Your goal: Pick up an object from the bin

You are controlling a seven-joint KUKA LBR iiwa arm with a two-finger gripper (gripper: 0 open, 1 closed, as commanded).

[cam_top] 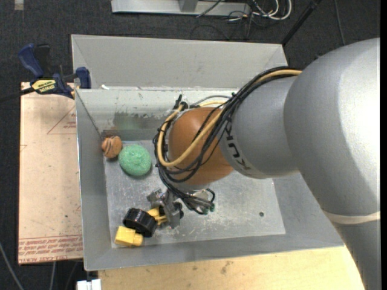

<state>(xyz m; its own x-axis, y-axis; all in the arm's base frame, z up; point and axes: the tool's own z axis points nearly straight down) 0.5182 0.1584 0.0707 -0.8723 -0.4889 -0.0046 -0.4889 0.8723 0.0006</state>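
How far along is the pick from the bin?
Approach looks done: the gripper is low in the grey metal bin, beside the black-and-yellow plastic toy at the front-left corner. Nothing is lifted; the toy lies on the floor. Grasp and lift remain. The green round ball and brown lump lie apart.

One green ball (135,161) left of centre; one small brown lump (111,146) just up-left of it; one yellow-and-black piece (136,225) at lower left; one grey bin (181,62) holding all three.
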